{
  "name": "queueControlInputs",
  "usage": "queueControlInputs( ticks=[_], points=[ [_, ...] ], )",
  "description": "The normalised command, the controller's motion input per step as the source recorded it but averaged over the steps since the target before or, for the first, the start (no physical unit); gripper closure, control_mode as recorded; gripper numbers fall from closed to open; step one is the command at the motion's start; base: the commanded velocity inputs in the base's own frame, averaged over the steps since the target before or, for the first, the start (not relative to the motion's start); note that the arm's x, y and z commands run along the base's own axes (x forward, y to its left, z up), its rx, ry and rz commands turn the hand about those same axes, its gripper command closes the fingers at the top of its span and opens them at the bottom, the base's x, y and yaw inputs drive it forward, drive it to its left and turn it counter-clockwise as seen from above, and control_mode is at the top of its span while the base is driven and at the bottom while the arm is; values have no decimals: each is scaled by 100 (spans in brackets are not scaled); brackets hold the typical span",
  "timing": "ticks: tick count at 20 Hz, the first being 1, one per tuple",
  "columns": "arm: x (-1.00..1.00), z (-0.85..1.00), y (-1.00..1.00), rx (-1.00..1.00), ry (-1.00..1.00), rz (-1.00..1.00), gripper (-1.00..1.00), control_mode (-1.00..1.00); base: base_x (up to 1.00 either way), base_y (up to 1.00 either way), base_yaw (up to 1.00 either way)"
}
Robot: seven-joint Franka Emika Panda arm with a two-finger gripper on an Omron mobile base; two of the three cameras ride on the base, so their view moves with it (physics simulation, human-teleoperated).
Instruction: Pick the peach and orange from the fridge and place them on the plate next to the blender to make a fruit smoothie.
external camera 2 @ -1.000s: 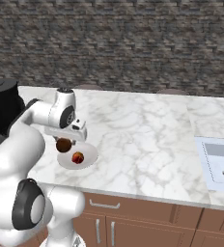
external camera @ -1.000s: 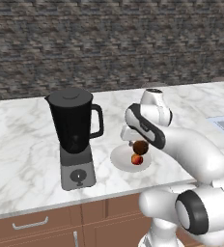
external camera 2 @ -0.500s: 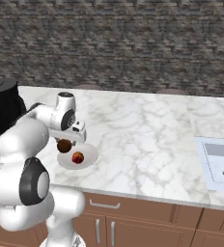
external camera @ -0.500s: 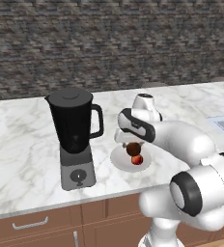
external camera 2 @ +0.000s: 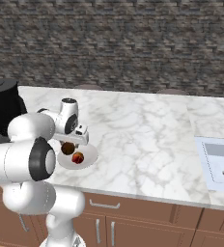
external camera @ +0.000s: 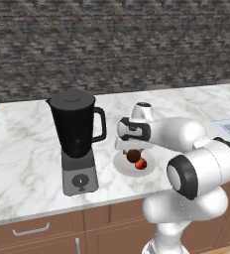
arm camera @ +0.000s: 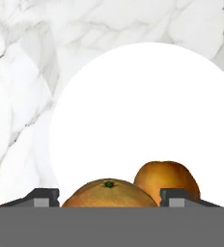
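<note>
The claw point(arm camera: 109, 198) hangs just over the white plate point(arm camera: 133, 111), its fingers either side of the orange point(arm camera: 109, 194), seemingly gripping it; the peach point(arm camera: 166, 179) lies on the plate just beside, blender point(external camera: 76, 139) nearby

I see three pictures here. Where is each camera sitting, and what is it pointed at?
Left base view: behind the arm on its left, facing the counter, blender and plate; the arm rises from lower right.
Right base view: behind on the right, same counter plus the sink; the arm rises from lower left.
Hand view: on the hand, looking down at the plate; gripper around the orange, peach beside.
All share the plate with both fruits.
</note>
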Motion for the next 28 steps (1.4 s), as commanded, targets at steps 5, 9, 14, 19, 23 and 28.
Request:
queueControlInputs(
  ticks=[5, 9, 14, 19, 23, 28],
  points=[
    [35, -30, 4, -3, 0, 0, -100, -100, 0, 0, 0],
    [4, 0, 0, 0, 0, 0, -100, -100, 0, 0, 0],
    [-3, 5, 0, 0, -3, 0, -100, -100, 0, 0, 0],
    [-45, 36, -4, 0, -23, 0, -100, -100, 0, 0, 0],
    [-98, 56, -21, 0, -46, 0, -100, -100, 0, 0, 0],
    [-100, 61, -39, 0, -52, -1, -100, -100, 0, 0, 0]
  ],
)
